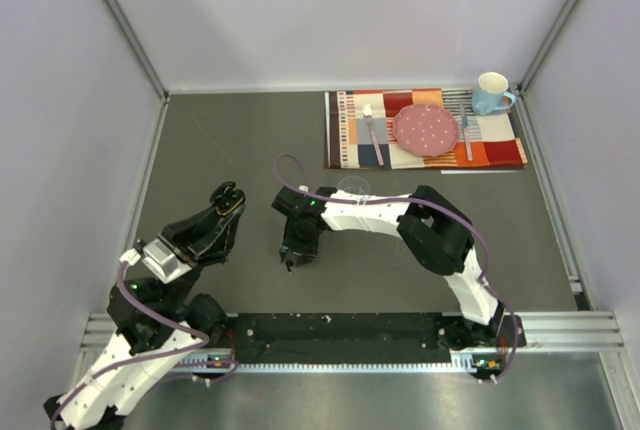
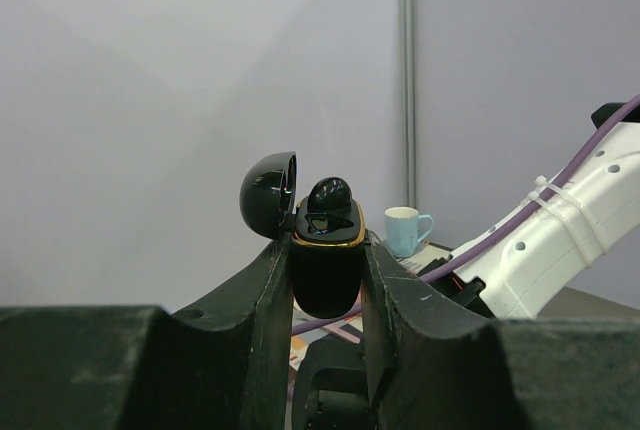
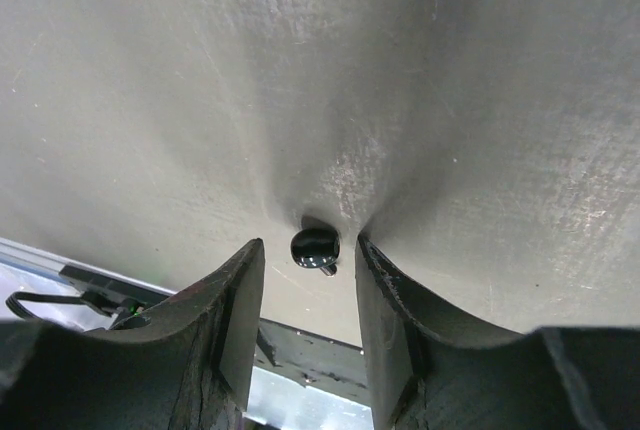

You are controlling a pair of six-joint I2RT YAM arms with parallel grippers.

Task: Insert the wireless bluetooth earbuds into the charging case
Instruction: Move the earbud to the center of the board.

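Overhead: the left gripper is clenched on a glossy black oval charging case above the dark grey table, with pale walls around.
Left wrist: the case stands upright, its lid open leftward, holding a seated black bud.
Right wrist: a tiny glossy black earbud lies on the table between the unclenched right gripper, its stem pointing lower right.

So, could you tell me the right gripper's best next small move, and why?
Probably close the right gripper on the tiny glossy black earbud: it lies on the grey table between the jaws, untouched; the left gripper holds the black oval case open.
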